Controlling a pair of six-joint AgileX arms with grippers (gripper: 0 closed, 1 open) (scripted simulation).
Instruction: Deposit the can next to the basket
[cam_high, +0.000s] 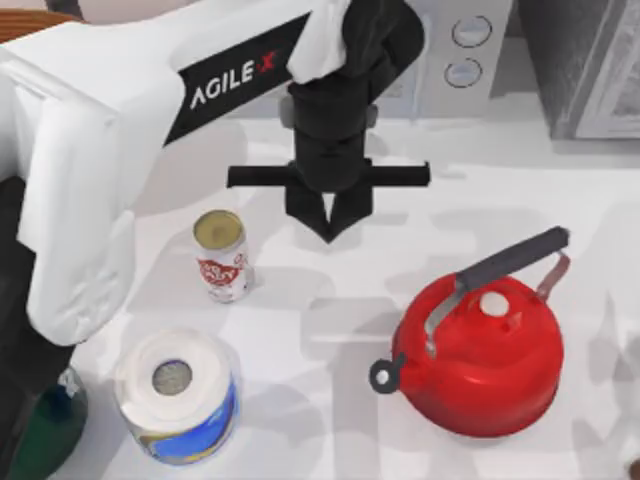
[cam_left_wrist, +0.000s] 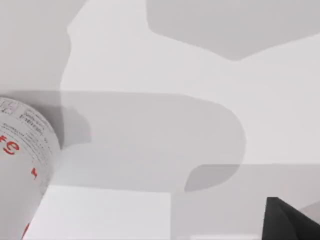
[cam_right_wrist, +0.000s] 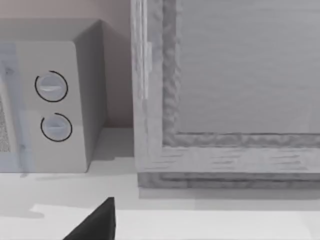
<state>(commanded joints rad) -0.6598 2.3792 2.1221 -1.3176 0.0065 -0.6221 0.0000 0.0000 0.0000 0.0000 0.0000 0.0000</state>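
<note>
The can stands upright on the white table, left of centre; it is white with a red label and a dull gold top. Its side also fills the edge of the left wrist view as the can. My left gripper hangs over the table a little to the right of and behind the can, apart from it, its fingers drawn together to a point with nothing between them. The basket is out of view. A dark edge of my right gripper faces the back wall.
A red kettle with a dark handle sits at the front right. A white roll in a blue wrapper stands in front of the can, beside a green bottle. A white appliance with two dials and a grey box line the back.
</note>
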